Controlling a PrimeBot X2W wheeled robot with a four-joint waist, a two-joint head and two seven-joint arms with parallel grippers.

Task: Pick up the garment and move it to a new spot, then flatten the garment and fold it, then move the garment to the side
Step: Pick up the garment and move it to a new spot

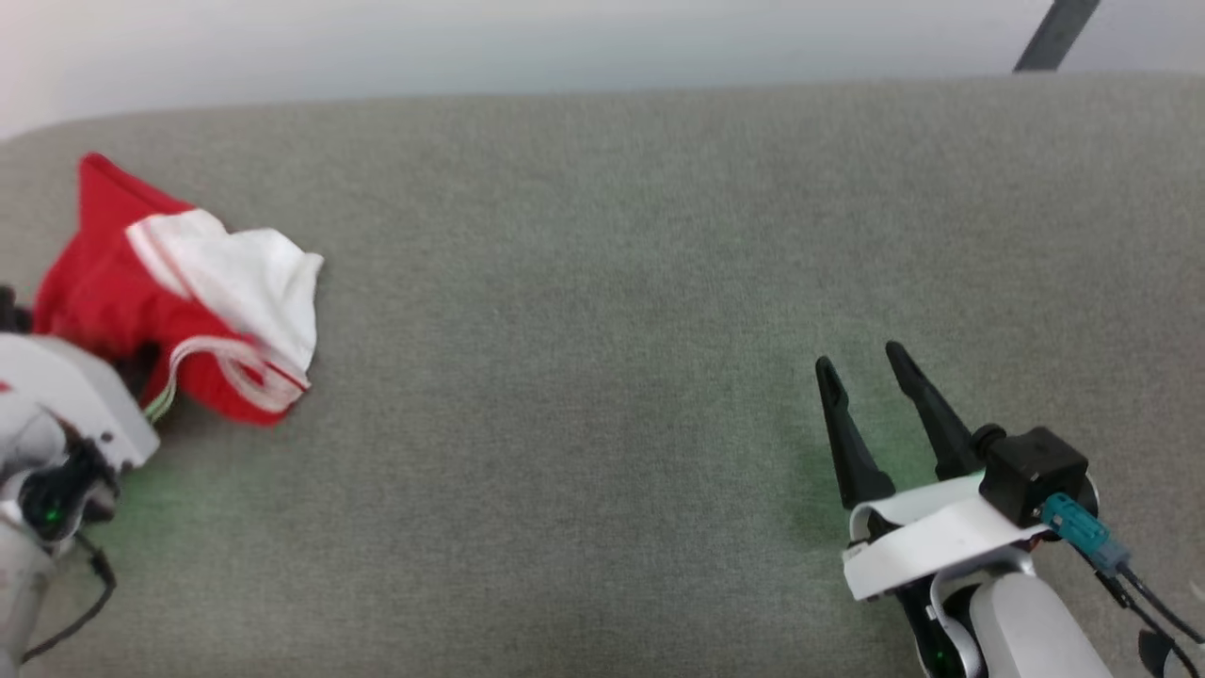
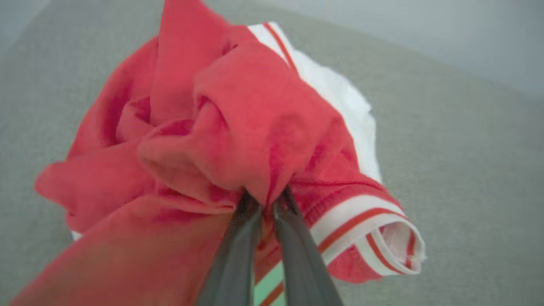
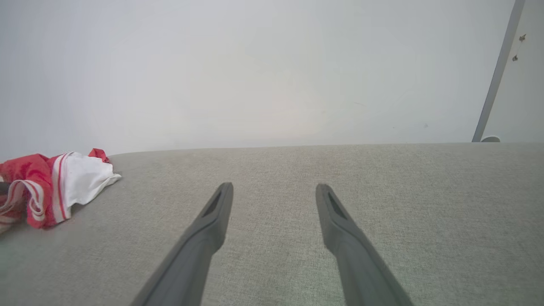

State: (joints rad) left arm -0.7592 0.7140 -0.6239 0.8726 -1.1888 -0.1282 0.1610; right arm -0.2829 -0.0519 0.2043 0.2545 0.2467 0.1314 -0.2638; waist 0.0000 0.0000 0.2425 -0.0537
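Observation:
The garment point(image 1: 169, 292), a red T-shirt with white sleeves and striped trim, lies bunched at the far left of the grey cushion. In the left wrist view my left gripper point(image 2: 267, 199) is shut on a fold of the garment point(image 2: 238, 127), its fingertips buried in the red cloth. In the head view only the left arm's pale wrist shows, at the garment's near edge. My right gripper point(image 1: 861, 363) hovers open over bare cushion at the lower right, far from the garment. From the right wrist, the garment point(image 3: 51, 187) lies far left and the right gripper point(image 3: 274, 189) holds nothing.
The grey upholstered surface point(image 1: 602, 282) stretches wide between the two arms. Its back edge meets a pale wall point(image 1: 471, 38). A dark slanted pole point(image 1: 1054, 33) stands at the upper right, behind the surface.

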